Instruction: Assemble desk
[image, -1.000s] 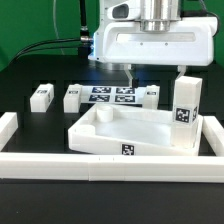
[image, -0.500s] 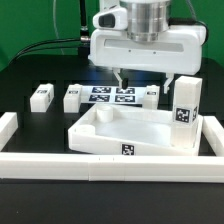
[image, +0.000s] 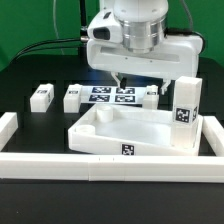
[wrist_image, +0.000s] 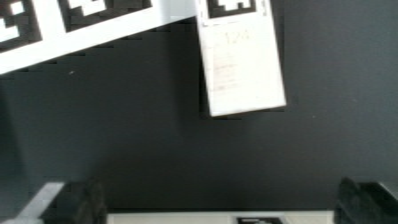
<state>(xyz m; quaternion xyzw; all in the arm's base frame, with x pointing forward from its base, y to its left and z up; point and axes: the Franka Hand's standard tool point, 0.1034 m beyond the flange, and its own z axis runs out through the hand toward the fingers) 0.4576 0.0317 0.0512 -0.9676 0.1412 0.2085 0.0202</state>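
One gripper (image: 138, 80), jaws wide apart and empty, hovers over the marker board (image: 110, 95) near the desk slab (image: 95, 140).

The bench (image: 40, 125) is flat black, with a green backdrop (image: 15, 30) behind it. The desk slab (image: 100, 138) is plain white, with one black-and-white square tag (image: 128, 150) on its front rim. The legs (image: 187, 105) are white too, with the same black-and-white tags. The border rails (image: 60, 160) are white, the marker board (image: 112, 95) is white printed with black squares, and the arm (image: 140, 45) is white and grey.
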